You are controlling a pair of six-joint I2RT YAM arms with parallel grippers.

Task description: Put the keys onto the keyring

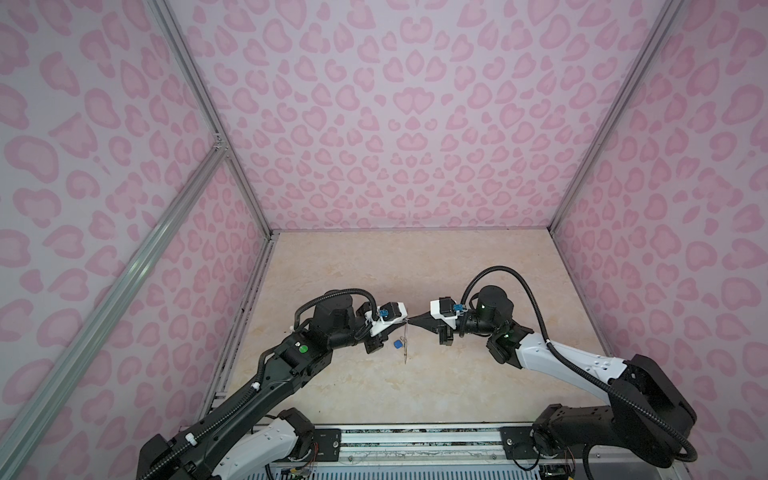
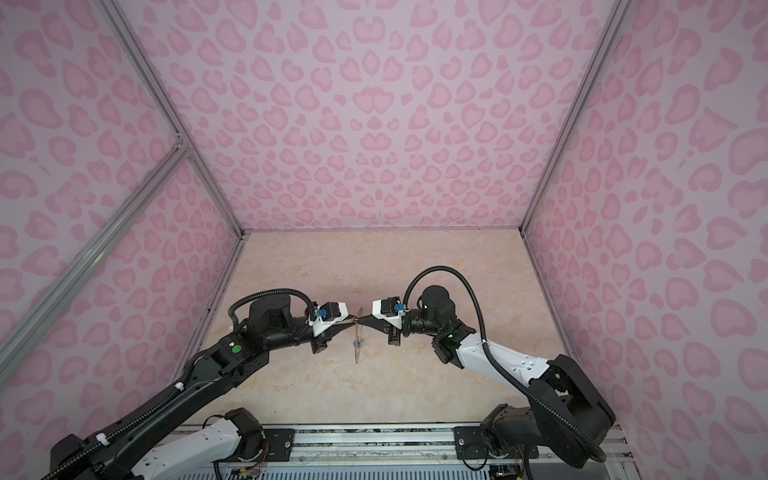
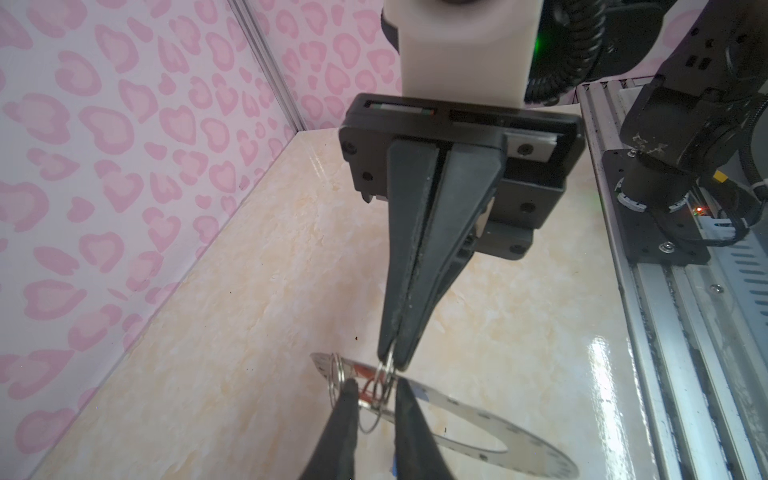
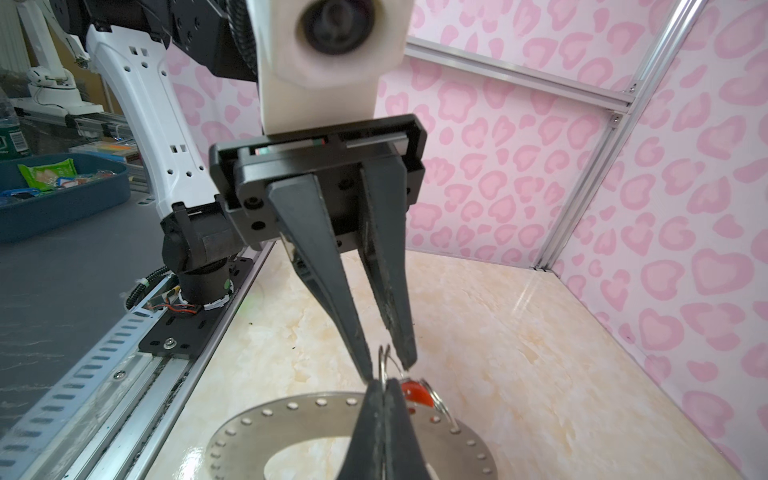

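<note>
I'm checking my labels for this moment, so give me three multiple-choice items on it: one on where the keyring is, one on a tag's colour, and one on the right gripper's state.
1. Where is the keyring?
A. Inside a box.
B. Hanging on edge from the right gripper.
C. Around a bottle.

2. What colour is the tag beside the right gripper in the right wrist view?
A. Green.
B. Red.
C. Yellow.

3. How is the right gripper?
A. Wide open.
B. Shut on nothing.
C. Shut on a wire loop.

Key: B, since both top views show it edge-on below the gripper's tip. B, since red plastic shows next to the closed jaws. C, since the left wrist view shows the loop pinched between them.
</note>
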